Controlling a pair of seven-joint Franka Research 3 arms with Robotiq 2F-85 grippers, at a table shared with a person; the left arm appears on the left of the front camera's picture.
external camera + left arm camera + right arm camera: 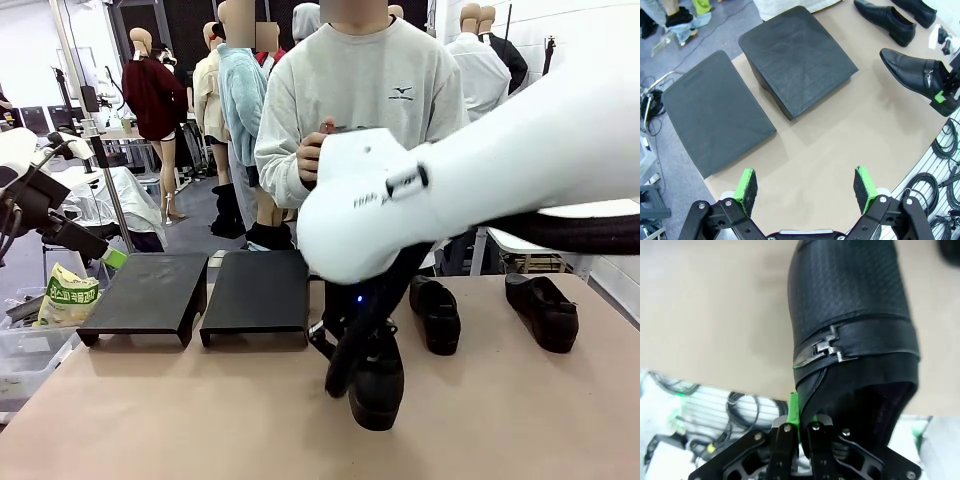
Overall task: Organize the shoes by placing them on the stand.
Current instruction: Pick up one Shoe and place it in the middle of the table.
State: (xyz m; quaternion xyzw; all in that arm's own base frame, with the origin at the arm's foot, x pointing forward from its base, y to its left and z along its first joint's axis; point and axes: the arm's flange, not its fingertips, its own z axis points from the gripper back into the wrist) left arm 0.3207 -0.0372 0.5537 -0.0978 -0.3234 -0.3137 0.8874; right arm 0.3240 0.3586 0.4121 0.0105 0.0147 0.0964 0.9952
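Over the table's front middle, my right gripper [343, 372] is shut on the collar of one black shoe [377, 388]. The right wrist view shows the green pad [793, 412] pinching that shoe [850, 315] beside its metal buckle. In the left wrist view the same shoe [912, 74] hangs over the table, toe pointing at the stands. Two more shoes [435, 315] [543, 312] lie on the table at the right. The stand is two black wedge platforms [145, 295] [258, 290] at the left, both bare. My left gripper [805, 187] hovers open above the table's left front, holding nothing.
A person in a grey sweatshirt [360, 90] stands at the far side with hands held at the chest. My right arm's white link [480, 190] crosses the middle of the front view. A clear bin with a snack bag [68, 296] sits off the table's left edge. Cables [945, 150] hang past the near edge.
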